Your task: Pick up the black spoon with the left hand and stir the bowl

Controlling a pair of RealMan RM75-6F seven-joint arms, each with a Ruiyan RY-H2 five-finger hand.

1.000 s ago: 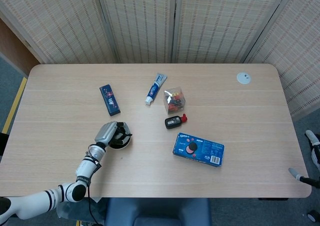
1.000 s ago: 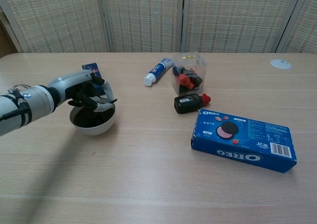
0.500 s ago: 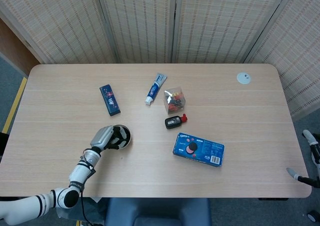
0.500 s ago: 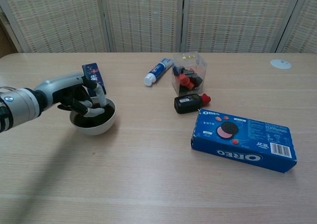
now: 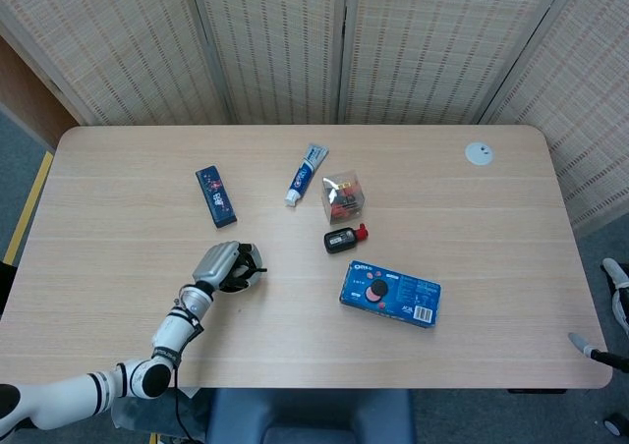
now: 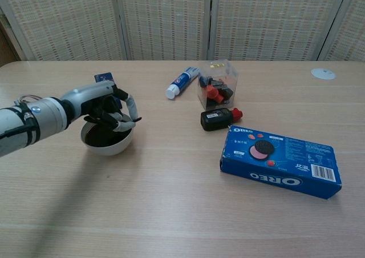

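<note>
A small white bowl [image 6: 107, 142] with a dark inside stands on the table's front left; in the head view only the rim of the bowl [image 5: 252, 278] peeks out. My left hand [image 6: 107, 107] hangs over it, fingers curled down into it, and the left hand [image 5: 222, 264] covers most of the bowl from above. A thin dark piece at its fingertips looks like the black spoon [image 6: 132, 120], pinched in the hand; most of it is hidden. Grey and white parts of my right hand [image 5: 617, 297] show at the far right edge, off the table.
A blue Oreo box [image 6: 282, 161] lies front right. A black bottle with a red cap [image 6: 219, 118], a clear box of small parts [image 6: 217, 89] and a toothpaste tube [image 6: 182, 82] sit mid-table. A blue packet [image 5: 215, 195] lies behind the bowl, a white disc [image 6: 323, 73] far right.
My left hand swung left over the bowl, then back to the right, past the bowl's right rim. The bowl stayed put. The right hand barely shifted.
</note>
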